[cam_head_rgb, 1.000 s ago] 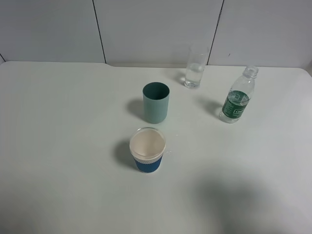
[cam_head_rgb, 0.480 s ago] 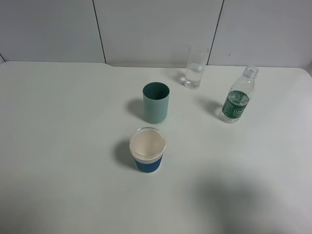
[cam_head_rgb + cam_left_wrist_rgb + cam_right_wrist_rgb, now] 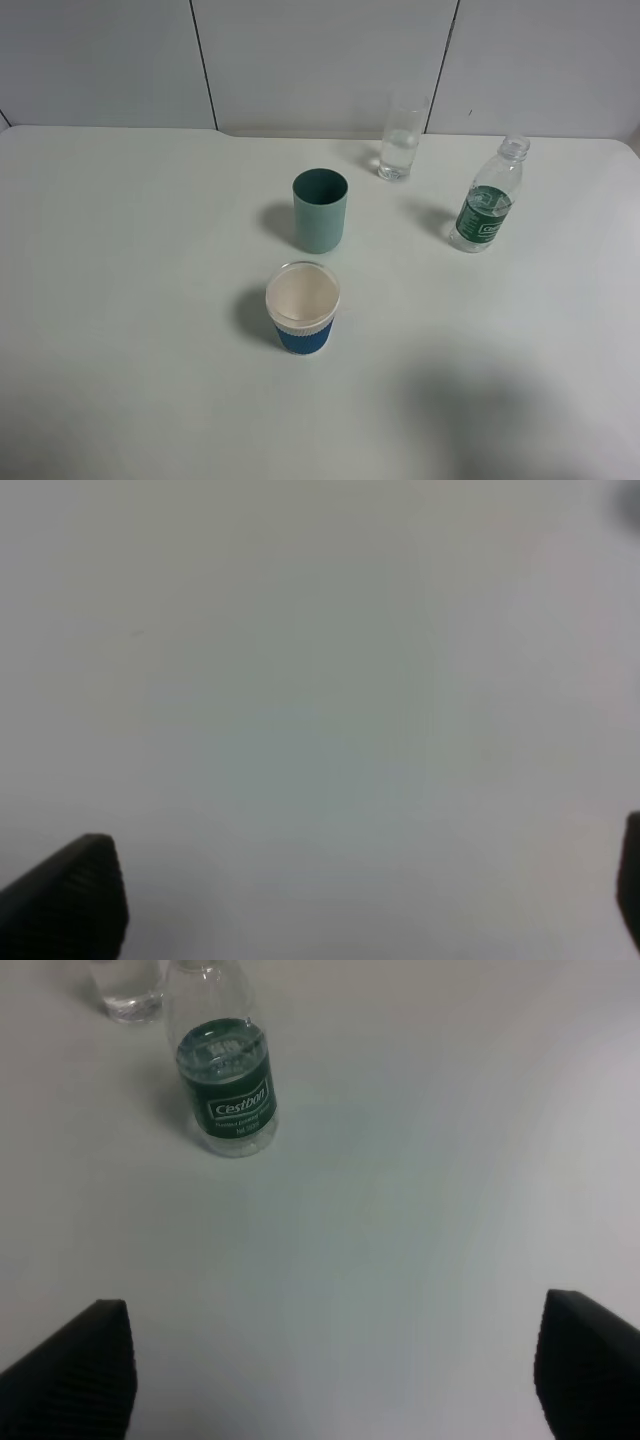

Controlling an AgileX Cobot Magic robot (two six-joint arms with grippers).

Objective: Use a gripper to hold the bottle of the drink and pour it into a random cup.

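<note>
The bottle of the drink (image 3: pixel 486 198), clear plastic with a dark green label and no cap, stands upright at the back right of the white table (image 3: pixel 120 300). The cup (image 3: pixel 401 140), a tall clear glass with a little water, stands behind it to the left, near the wall. Neither arm shows in the exterior view. The right wrist view has the bottle (image 3: pixel 226 1080) and the base of the cup (image 3: pixel 125 988) well ahead of my right gripper (image 3: pixel 330 1375), whose black fingers stand wide apart and empty. My left gripper (image 3: pixel 365 900) hangs open over bare table.
A teal-green cup (image 3: pixel 320 209) stands mid-table, and a blue paper cup with a white rim (image 3: pixel 303 308) sits nearer the front. A grey panelled wall (image 3: pixel 320 60) runs behind the table's back edge. A faint shadow lies on the table at the front right.
</note>
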